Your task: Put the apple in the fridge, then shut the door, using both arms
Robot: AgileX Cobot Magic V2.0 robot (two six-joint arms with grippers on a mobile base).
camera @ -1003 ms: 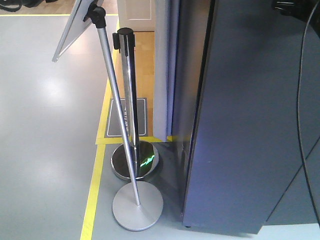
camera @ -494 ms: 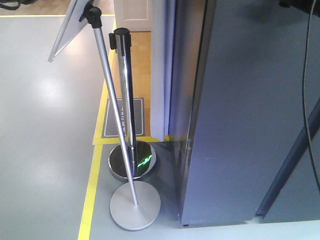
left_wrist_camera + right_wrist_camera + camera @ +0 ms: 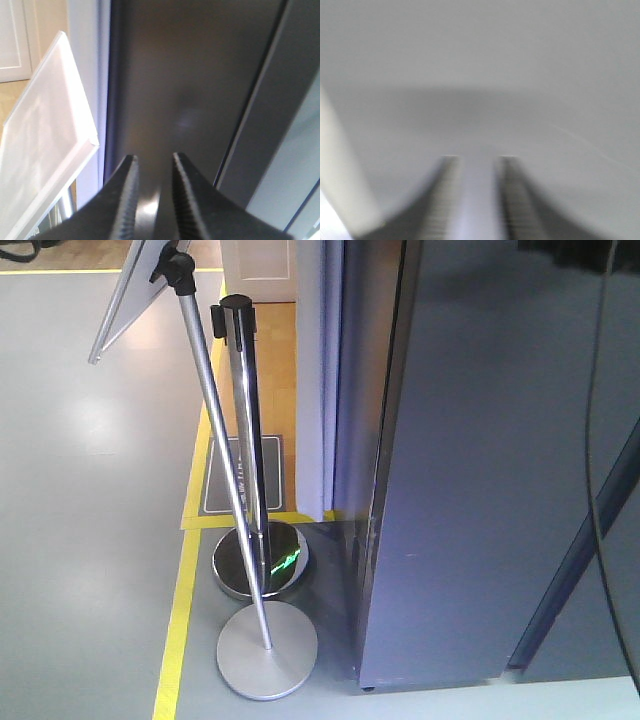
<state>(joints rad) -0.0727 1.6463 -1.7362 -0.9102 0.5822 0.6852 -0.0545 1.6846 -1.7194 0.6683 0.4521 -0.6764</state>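
**Both grippers empty in front of flat surfaces; the apple is out of sight**

In the front-facing view the tall dark grey fridge (image 3: 480, 470) fills the right half, its smooth outer face turned to the camera and reaching down to the grey floor (image 3: 80, 540). A dark diagonal band crosses the lower right corner, and a thin black cable (image 3: 592, 470) hangs in front of the fridge face. Left of the fridge stand two metal posts: an upright chrome barrier post with a black cap (image 3: 246, 420) on a mirrored round base, and a slanted matt silver sign stand (image 3: 225, 480) on a flat grey disc base, carrying a tilted white board (image 3: 130, 295) at its top. A yellow floor line (image 3: 178, 620) runs beside them.

In the left wrist view the left gripper (image 3: 152, 172) points at the dark grey fridge surface, some distance from it; its two ribbed black fingers (image 3: 128, 200) stand a narrow gap apart with nothing between them. The white board shows at the left edge.

The right wrist view is blurred. The right gripper (image 3: 475, 170) faces a pale grey-white flat surface (image 3: 480, 75), its fingers (image 3: 440, 200) likewise slightly parted and empty.

No apple shows in any view, and no fridge interior is visible, so where the apple lies cannot be told. Whether the dark face is the door itself cannot be told either.
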